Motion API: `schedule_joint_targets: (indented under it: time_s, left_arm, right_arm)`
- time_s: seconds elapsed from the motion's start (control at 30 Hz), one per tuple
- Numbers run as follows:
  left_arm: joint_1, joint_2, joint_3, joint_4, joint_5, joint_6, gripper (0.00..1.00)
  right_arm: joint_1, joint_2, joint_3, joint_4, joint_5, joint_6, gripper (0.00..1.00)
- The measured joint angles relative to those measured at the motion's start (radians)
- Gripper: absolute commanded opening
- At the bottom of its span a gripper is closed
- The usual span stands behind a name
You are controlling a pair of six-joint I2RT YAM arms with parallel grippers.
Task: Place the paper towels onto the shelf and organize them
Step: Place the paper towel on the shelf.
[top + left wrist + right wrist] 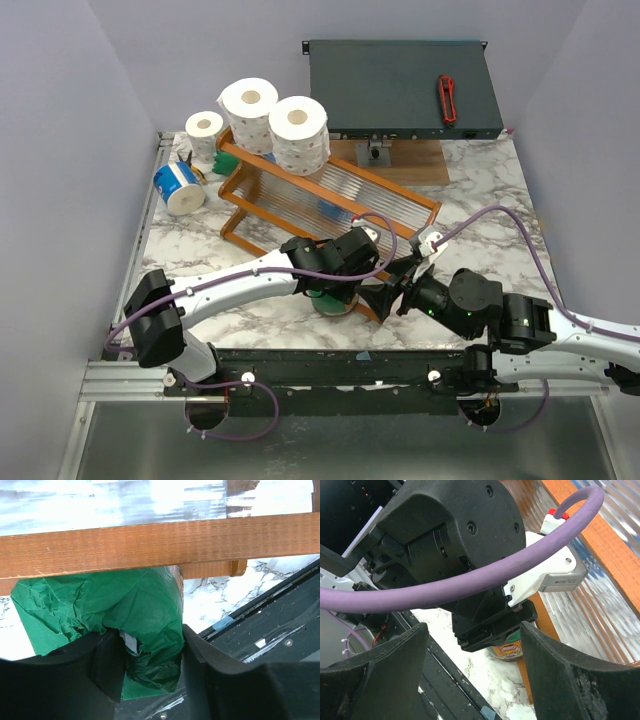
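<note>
Low in the middle of the top view, your left pincer is pinching the green-wrapped roll at the near corner of the shelf. The left wrist view shows the roll tucked just under a wooden rail. Squeeze gently, since the wrapper is crumpled, and feed the roll in level beneath that rail rather than lifting into it. Your right pincer hangs spread and empty just beside the left wrist, so hold it clear, or use it to steady the skewed shelf. Two white rolls stand on the shelf's upper-left end. A blue-wrapped roll and a small white roll sit on the worktop.
</note>
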Motion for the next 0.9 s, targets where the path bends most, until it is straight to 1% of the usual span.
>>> schedule_joint_targets:
  time_s: [0.1, 0.3, 0.57, 0.7, 0.9]
  left_arm:
    - [0.0, 0.005, 0.0, 0.009, -0.007, 0.0, 0.59]
    - [-0.003, 0.005, 0.0, 0.008, -0.019, -0.001, 0.64]
    - [-0.004, -0.016, -0.002, 0.007, -0.031, -0.009, 0.66]
    - [-0.005, -0.053, -0.003, 0.006, -0.037, -0.018, 0.69]
    - [-0.006, -0.104, -0.009, 0.005, -0.039, -0.026, 0.7]
  right_arm:
    - [0.0, -0.003, 0.0, -0.007, 0.0, 0.0, 0.77]
    - [0.0, -0.003, 0.0, -0.017, 0.0, 0.0, 0.77]
    - [0.0, 0.003, 0.0, -0.017, 0.0, 0.0, 0.77]
    - [0.0, 0.006, 0.0, -0.017, 0.0, 0.0, 0.77]
    - [0.0, 0.013, 0.0, -0.017, 0.0, 0.0, 0.77]
